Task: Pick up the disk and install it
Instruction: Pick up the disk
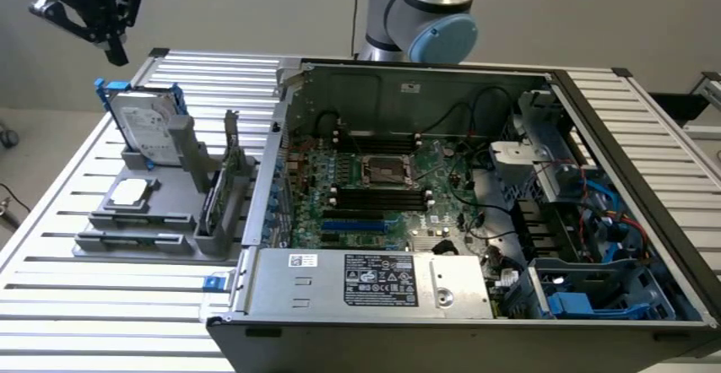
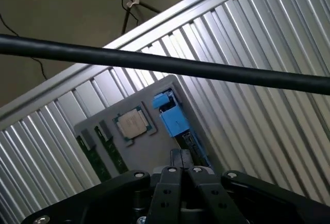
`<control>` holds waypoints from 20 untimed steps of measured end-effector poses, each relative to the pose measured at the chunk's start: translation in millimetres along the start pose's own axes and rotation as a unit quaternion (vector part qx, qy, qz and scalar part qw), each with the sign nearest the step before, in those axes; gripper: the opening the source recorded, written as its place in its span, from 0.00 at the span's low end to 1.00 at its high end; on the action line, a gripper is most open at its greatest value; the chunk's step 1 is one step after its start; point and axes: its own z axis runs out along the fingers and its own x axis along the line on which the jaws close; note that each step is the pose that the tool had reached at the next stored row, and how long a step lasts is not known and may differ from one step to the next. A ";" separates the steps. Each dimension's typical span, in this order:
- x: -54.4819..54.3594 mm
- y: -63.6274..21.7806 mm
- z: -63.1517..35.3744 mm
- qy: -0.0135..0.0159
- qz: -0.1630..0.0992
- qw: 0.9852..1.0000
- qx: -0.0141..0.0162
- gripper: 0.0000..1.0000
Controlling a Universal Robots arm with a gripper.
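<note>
The black gripper (image 1: 111,45) hangs in the upper left of the exterior view, its fingers (image 2: 172,182) pressed together on nothing. Below it the disk (image 1: 144,124), flat silver-grey metal with a white label (blue frame round its edges), stands upright in a grey moulded holder (image 1: 135,242) on the ribbed aluminium table (image 1: 67,305).

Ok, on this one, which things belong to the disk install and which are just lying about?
Part of the job:
- the disk, upright in the grey holder
- the tool, up clear of the disk
- the open computer case

Just lying about:
- the pale chip on the holder
- the green memory sticks in the holder
</note>
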 end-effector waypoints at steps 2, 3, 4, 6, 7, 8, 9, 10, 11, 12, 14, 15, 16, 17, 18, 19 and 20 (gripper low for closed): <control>0.0 0.0 0.3 0.000 -0.018 1.000 0.001 0.11; 0.0 0.0 0.5 0.000 -0.028 1.000 0.001 0.11; 0.0 0.0 0.6 0.000 -0.037 0.999 0.002 0.11; -0.1 0.0 0.9 0.000 -0.054 0.999 0.003 0.11; -0.1 0.0 1.0 0.000 -0.064 0.998 0.003 0.11; -0.1 0.0 1.2 0.000 -0.073 0.997 0.004 0.11; -0.1 0.0 1.4 0.000 -0.082 0.997 0.004 0.11; -0.1 0.0 1.7 -0.001 -0.091 0.996 0.005 0.11; -0.1 0.0 2.1 -0.001 -0.099 0.995 0.005 0.11; -0.2 0.0 2.6 -0.001 -0.109 0.994 0.006 0.11; -0.2 0.0 3.6 -0.002 -0.127 0.992 0.007 0.11; -0.3 0.1 4.2 -0.002 -0.136 0.991 0.007 0.11; -0.3 0.1 4.8 -0.003 -0.145 0.989 0.007 0.11; -0.3 0.1 5.4 -0.004 -0.154 0.988 0.007 0.11; -0.3 0.1 6.0 -0.005 -0.161 0.987 0.007 0.11; -0.3 0.2 6.8 -0.007 -0.170 0.985 0.007 0.11; -0.4 0.2 7.6 -0.008 -0.179 0.984 0.007 0.11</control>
